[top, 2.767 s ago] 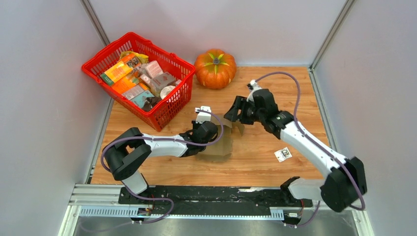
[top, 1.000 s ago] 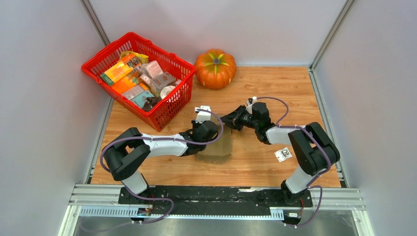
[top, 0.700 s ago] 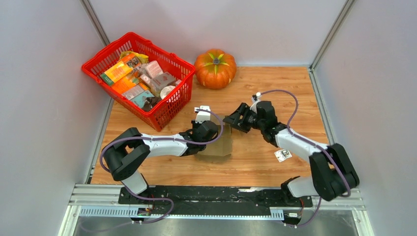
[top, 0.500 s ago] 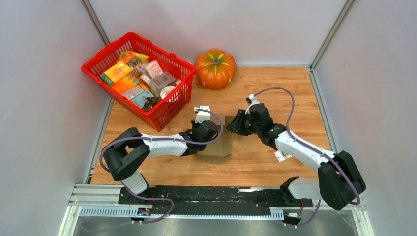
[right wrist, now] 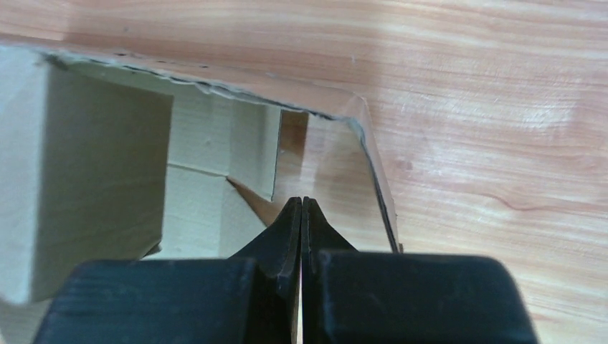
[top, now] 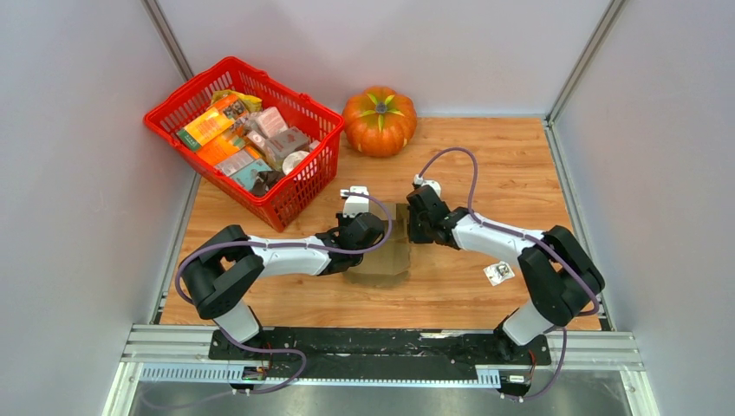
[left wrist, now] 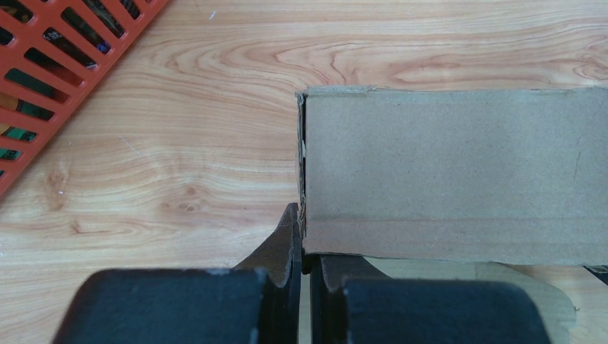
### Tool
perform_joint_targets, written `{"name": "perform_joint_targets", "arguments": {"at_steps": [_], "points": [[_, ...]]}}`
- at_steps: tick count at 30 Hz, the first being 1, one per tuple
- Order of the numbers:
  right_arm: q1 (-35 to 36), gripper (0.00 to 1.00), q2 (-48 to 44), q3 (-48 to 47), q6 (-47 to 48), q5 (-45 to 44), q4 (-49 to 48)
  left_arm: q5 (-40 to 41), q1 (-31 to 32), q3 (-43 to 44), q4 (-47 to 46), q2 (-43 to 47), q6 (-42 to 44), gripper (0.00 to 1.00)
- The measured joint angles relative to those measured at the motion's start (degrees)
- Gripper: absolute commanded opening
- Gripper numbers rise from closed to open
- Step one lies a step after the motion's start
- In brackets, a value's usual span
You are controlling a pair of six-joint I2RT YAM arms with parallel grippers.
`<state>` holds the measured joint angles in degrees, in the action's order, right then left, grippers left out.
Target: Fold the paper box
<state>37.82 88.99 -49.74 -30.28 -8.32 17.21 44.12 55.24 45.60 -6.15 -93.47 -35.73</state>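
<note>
My right gripper has come down beside the paper box at frame centre. It flicked open and has snapped shut again, so its jaws now press together on nothing, tips aimed at an inner flap. The left gripper stays clamped on the box's corner wall (steadying it, I judge). That suggests pushing rather than pinching, with folding still unfinished.

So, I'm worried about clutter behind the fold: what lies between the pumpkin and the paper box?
Nothing: only bare wooden table between the pumpkin and the paper box, seen in the top view.
</note>
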Motion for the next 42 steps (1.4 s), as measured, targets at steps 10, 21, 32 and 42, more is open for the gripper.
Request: {"name": "perform_joint_targets", "arguments": {"at_steps": [10, 21, 32, 42], "points": [[0.46, 0.0, 4.87, -1.22, 1.66, -1.7, -3.06, 0.02, 0.0, 0.0, 0.11, 0.0, -0.24, 0.0], [0.94, 0.0, 5.6, -1.97, -0.87, 6.29, -9.4, 0.15, 0.0, 0.0, 0.17, 0.04, -0.24, 0.0], [0.5, 0.0, 12.35, -6.16, -2.93, 9.73, -9.66, 1.66, -0.26, 0.0, 1.14, 0.04, -0.22, 0.0], [0.63, 0.22, 3.48, -3.78, -1.01, 9.44, -4.48, 1.68, -0.24, 0.0, 1.11, 0.04, -0.13, 0.0]]}}
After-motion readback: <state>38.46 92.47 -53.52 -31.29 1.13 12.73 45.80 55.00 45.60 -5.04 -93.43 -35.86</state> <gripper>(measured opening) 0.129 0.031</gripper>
